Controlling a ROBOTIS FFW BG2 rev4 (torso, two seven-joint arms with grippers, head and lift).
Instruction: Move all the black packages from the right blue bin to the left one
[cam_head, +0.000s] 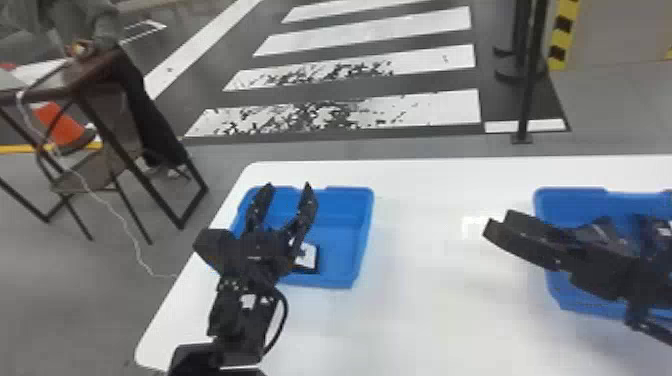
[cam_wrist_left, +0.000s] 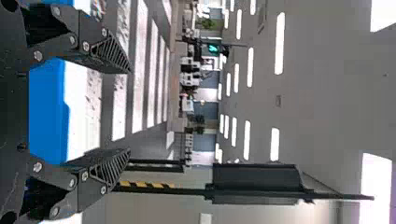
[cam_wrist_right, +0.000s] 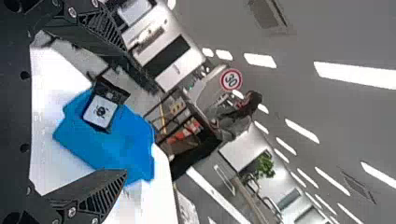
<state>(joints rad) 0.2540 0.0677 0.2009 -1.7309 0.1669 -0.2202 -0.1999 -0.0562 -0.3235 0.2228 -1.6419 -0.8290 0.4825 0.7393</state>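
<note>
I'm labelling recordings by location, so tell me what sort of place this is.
Probably an indoor test or demo hall mocked up as a street: a black-and-white striped crosswalk, a round red-rimmed sign and long white ceiling lights.

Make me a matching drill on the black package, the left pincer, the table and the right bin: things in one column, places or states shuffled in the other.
1. Black package
2. Left pincer
3. Table
4. Right bin

A. White, bearing both blue bins
B. Partly hidden by the right arm
C. Inside the left bin, its label showing
D. Above the left bin, spread open

Pairs: 1-C, 2-D, 3-A, 4-B
</note>
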